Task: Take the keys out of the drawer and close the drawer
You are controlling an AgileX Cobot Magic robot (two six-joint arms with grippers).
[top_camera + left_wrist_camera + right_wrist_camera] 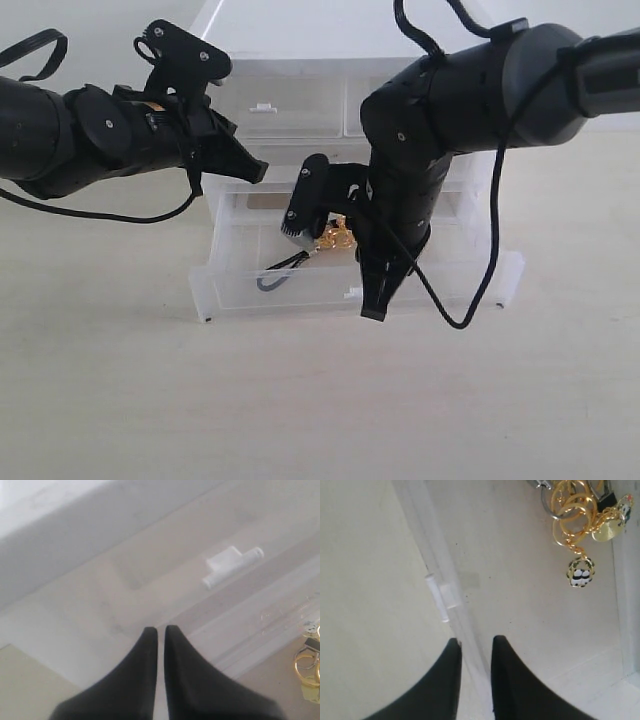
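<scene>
The drawer, lowest tier of the translucent white unit, stands pulled out. The keys lie inside it, gold rings with a dark strap loop trailing toward its front left. In the right wrist view the keys lie on the drawer floor, well away from the fingers. My right gripper points down over the drawer's front wall, beside the tab handle. Its jaws hover above that wall. My left gripper hangs shut and empty before the unit.
The top left drawer's tab handle lies ahead of the left gripper. Two half-width top drawers are closed. A black cable loops down from the right arm across the open drawer's right end. Pale table lies in front.
</scene>
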